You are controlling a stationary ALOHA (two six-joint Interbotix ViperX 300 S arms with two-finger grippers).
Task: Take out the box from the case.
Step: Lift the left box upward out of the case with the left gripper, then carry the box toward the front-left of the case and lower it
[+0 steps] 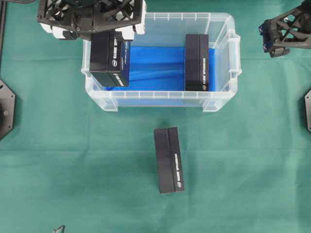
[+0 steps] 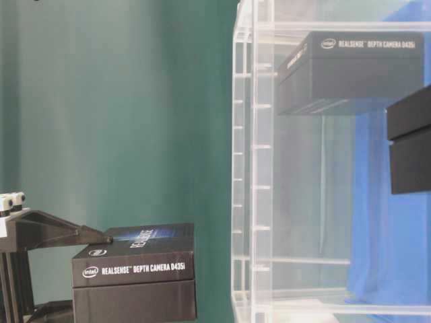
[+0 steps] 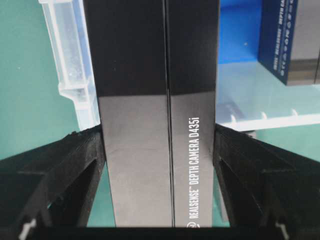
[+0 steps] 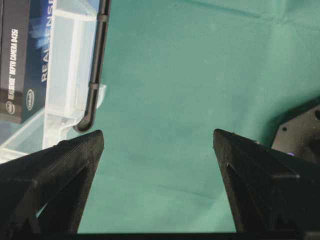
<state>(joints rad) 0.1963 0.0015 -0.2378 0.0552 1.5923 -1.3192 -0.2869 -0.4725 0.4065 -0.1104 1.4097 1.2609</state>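
Three black boxes are what I count: nearest me one lies on the green worktop (image 1: pixel 58 160), beyond it one (image 1: pixel 197 62) stands in the case (image 1: pixel 160 101), and my left pincer (image 3: pixel 159 150) clamps the held box (image 1: pixel 110 58) over its left end, its fingertips hidden overhead, while my right pincer (image 4: pixel 159 145) gapes empty, partly cropped.

I see one box (image 2: pixel 135 272) on the green cloth (image 2: pixel 121 114) beside the case (image 2: pixel 252 168); one box shows through its wall.

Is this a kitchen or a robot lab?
Probably a robot lab: two black grippers, left and right, work over a green cloth with a clear case and camera boxes.
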